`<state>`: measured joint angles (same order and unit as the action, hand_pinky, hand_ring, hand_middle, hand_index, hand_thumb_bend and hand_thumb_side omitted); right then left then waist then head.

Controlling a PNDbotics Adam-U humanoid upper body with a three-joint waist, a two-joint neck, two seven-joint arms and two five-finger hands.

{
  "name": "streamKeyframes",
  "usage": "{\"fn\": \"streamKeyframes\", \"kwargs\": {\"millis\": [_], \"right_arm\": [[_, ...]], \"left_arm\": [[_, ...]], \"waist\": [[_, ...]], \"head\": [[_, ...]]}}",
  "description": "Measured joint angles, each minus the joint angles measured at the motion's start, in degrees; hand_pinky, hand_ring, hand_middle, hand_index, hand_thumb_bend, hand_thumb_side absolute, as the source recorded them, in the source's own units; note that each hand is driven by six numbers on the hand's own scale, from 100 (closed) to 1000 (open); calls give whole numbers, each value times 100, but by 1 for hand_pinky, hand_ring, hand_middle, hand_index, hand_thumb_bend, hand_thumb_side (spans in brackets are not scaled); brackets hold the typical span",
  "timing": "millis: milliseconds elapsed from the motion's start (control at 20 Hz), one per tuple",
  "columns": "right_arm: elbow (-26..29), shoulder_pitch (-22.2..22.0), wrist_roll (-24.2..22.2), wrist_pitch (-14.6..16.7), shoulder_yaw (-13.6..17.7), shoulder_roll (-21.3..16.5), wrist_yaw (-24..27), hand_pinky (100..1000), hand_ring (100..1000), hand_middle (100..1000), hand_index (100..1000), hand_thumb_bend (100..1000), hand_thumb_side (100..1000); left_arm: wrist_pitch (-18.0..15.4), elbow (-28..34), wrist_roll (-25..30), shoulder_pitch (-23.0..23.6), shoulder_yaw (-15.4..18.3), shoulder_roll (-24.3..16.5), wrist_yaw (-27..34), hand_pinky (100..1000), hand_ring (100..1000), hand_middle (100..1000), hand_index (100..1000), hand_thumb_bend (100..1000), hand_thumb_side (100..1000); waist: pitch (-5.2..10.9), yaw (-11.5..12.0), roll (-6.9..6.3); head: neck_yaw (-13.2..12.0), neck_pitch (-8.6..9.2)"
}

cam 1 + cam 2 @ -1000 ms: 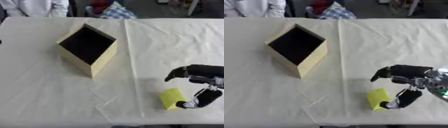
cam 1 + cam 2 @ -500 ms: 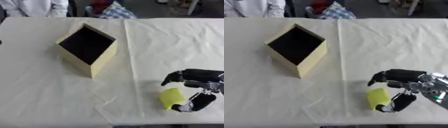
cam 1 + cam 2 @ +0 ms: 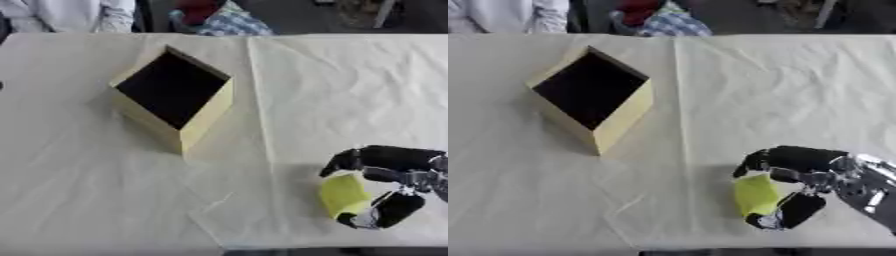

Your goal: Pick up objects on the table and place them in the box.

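The fingers (image 3: 765, 161) of the right hand (image 3: 802, 172) curl over the far edge of a yellow object (image 3: 755, 195), while the thumb comes up under its near end, though whether they already press its surface or only cage it cannot be made out. The yellow object, a soft-looking block or pad, lies at about 5 o'clock on the bench (image 3: 79, 190), near the front edge, and it seems to rest on the pale cloth, or barely above it; no clear gap shows beneath it. The step in hand, as I judge it, is the pick itself: the lift has not visibly begun. The box (image 3: 173, 97), an open wooden one with a dark inside, stands well apart at about 10 o'clock from the hand, turned cornerwise, its mouth facing up. The next move calls for a firm grip on the object, raising it clear of the cloth, carrying it up and to the left across the fold in the cloth, and stopping above the open mouth before the fingers part; the near corner wall of the box must be cleared on the way. The left hand shows in neither view.
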<state>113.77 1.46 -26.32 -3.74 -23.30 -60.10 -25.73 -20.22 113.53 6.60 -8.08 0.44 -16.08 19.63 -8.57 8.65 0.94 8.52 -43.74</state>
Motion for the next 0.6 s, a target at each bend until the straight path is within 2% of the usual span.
{"fn": "streamKeyframes", "kwargs": {"millis": [600], "right_arm": [[0,-200,-67,-164,173,37,-219,869,894,820,895,417,434]], "left_arm": [[24,0,24,0,-28,4,-17,723,879,921,643,100,705]], "waist": [[-58,-4,-13]], "head": [[-1,0]]}}
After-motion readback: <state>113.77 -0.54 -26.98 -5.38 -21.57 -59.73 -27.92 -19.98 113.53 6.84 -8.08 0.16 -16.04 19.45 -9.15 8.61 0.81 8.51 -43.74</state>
